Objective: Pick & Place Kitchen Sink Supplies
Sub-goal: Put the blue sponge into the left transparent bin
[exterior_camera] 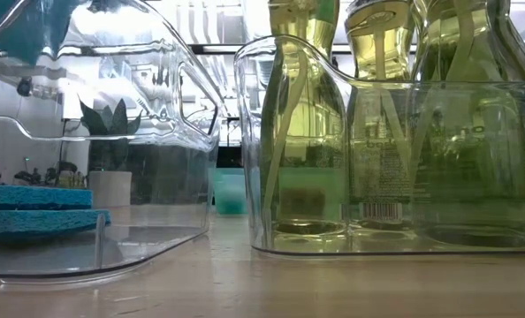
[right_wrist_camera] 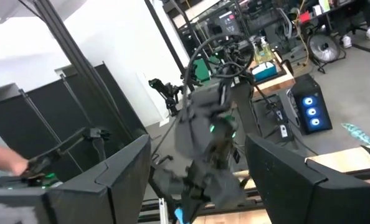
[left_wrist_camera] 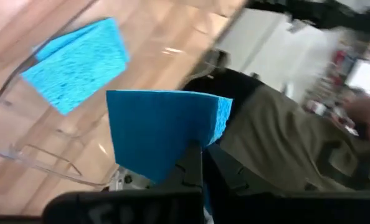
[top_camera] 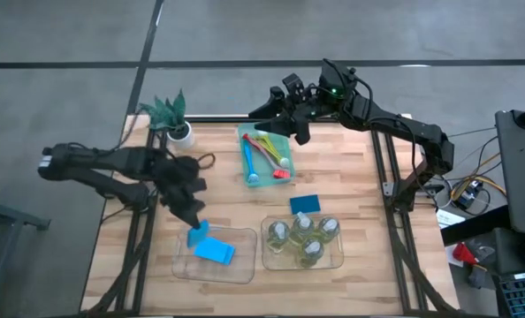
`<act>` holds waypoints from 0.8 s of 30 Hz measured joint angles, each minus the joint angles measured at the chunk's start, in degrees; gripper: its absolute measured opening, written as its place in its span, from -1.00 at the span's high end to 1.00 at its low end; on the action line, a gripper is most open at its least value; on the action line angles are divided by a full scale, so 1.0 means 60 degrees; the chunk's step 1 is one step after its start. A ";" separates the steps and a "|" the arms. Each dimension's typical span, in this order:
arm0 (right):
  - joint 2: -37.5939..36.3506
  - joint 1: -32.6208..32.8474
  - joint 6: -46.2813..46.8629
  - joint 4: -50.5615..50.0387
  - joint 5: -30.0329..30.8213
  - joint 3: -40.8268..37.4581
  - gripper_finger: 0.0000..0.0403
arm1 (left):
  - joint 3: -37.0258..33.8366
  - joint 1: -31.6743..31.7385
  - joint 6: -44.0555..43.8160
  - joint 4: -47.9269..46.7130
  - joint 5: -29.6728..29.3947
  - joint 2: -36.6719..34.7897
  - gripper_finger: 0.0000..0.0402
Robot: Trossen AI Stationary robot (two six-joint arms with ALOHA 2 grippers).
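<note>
Currently left end effector pinching blue sponge on edge above left clear bin rim, risk of tipping outside on release; right end effector, fingers spread, raised over green tray, empty.

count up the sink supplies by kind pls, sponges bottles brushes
sponges: 4 (two in the left bin, one held over that bin by the left gripper, one on the table by the bottles)
bottles: 4, all in the right bin
brushes: 3, in the green tray
total: 11
</note>
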 joint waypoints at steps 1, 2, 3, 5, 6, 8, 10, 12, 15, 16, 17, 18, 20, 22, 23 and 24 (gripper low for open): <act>-0.0004 0.0000 -0.0084 -0.0020 0.0000 0.0000 -0.27 | 0.0000 -0.0158 -0.0237 0.0009 -0.0228 0.0176 1.00; -0.0004 0.0000 -0.0165 -0.0034 -0.0007 0.0000 -0.26 | 0.0000 -0.0348 -0.0464 0.0010 -0.0433 0.0358 1.00; -0.0004 0.0000 -0.0210 -0.0034 -0.0007 0.0000 -0.26 | 0.0000 -0.0561 -0.0676 0.0010 -0.0580 0.0543 1.00; -0.0004 0.0000 -0.0316 -0.0037 -0.0021 0.0000 -0.24 | 0.0000 -0.0986 -0.1066 0.0006 -0.0817 0.0887 1.00; -0.0004 0.0000 -0.0363 -0.0038 -0.0051 0.0000 -0.23 | 0.0000 -0.1211 -0.1278 -0.0009 -0.0947 0.1032 1.00; -0.0004 -0.0009 -0.0426 -0.0034 -0.0216 0.0000 -0.22 | 0.0000 -0.1630 -0.1822 -0.0004 -0.1560 0.1330 1.00; -0.0025 -0.0050 -0.0424 -0.0035 -0.0414 0.0000 -0.21 | 0.0000 -0.1997 -0.2470 0.0136 -0.2026 0.1637 1.00; -0.0053 -0.0080 -0.0453 -0.0034 -0.0643 0.0000 -0.20 | 0.0004 -0.2285 -0.2846 0.0323 -0.2642 0.1895 1.00; -0.0145 -0.0173 -0.0468 -0.0031 -0.0984 0.0000 -0.20 | 0.0105 -0.2546 -0.3418 0.0295 -0.3649 0.2330 1.00; -0.0181 -0.0190 -0.0470 -0.0035 -0.1030 0.0000 -0.21 | 0.0164 -0.2608 -0.3430 0.0312 -0.3968 0.2482 1.00; -0.0212 -0.0218 -0.0468 -0.0030 -0.1049 0.0000 -0.21 | 0.0182 -0.2672 -0.3446 0.0304 -0.4212 0.2639 1.00; -0.0255 -0.0256 -0.0469 -0.0037 -0.1134 0.0000 -0.21 | 0.0182 -0.2701 -0.3524 0.0240 -0.4340 0.2783 1.00; -0.0322 -0.0318 -0.0495 -0.0037 -0.1337 0.0000 -0.21 | 0.0182 -0.2726 -0.3608 0.0268 -0.4576 0.3093 1.00; -0.0384 -0.0366 -0.0523 -0.0033 -0.1509 0.0000 -0.20 | 0.0189 -0.2770 -0.3430 0.0281 -0.4437 0.3445 1.00; -0.0402 -0.0399 -0.0520 -0.0028 -0.1611 0.0000 -0.19 | 0.0189 -0.2774 -0.3385 0.0262 -0.4274 0.3630 1.00; -0.0427 -0.0431 -0.0507 -0.0035 -0.1729 0.0000 -0.18 | 0.0193 -0.2799 -0.3378 0.0218 -0.4179 0.3808 1.00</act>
